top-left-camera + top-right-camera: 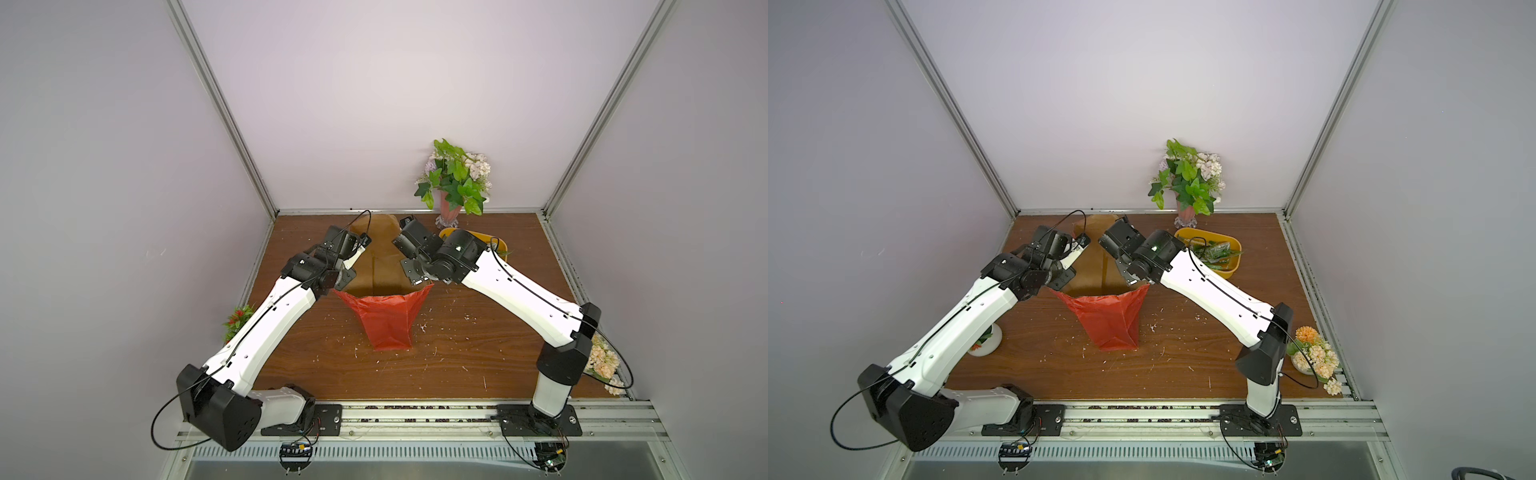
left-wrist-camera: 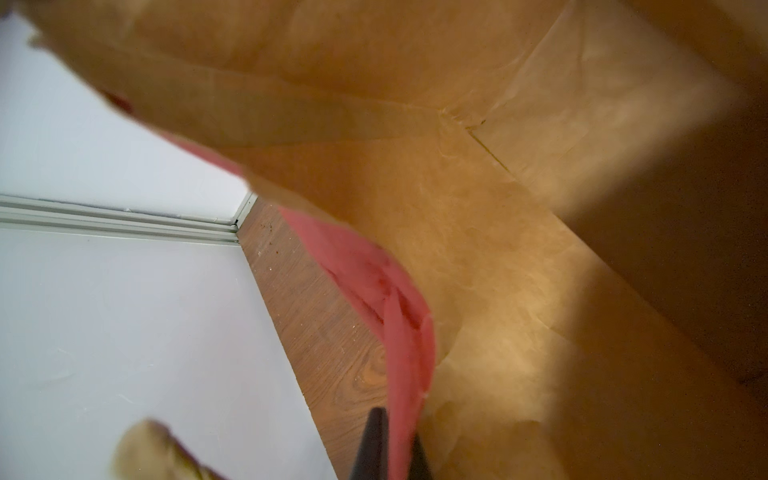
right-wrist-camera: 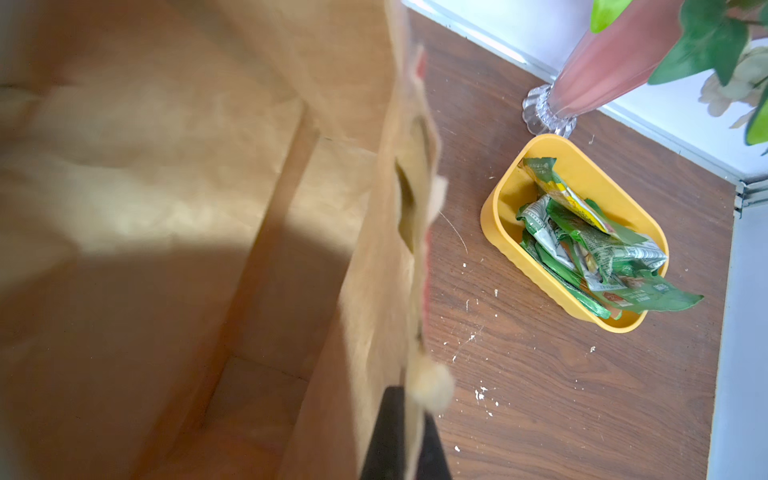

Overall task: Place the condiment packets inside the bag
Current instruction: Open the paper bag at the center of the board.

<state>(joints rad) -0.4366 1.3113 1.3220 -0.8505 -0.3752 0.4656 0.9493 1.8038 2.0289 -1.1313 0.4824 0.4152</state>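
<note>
Both top views hang high above the near edge of the counter (image 1: 478, 345), behind the arm bases. They look steeply down toward the back wall and share nearly the whole scene, with a slight sideways shift between them.

The left wrist camera sits just behind the left claw (image 2: 395, 449), very near the bag (image 2: 478, 249), and faces along the fingers into its brown inside.

The right wrist camera sits just behind the right claw (image 3: 411, 446), equally near, and faces into that same inside. Beyond this claw lies the yellow tub (image 3: 511, 249), which a top view also catches.
</note>
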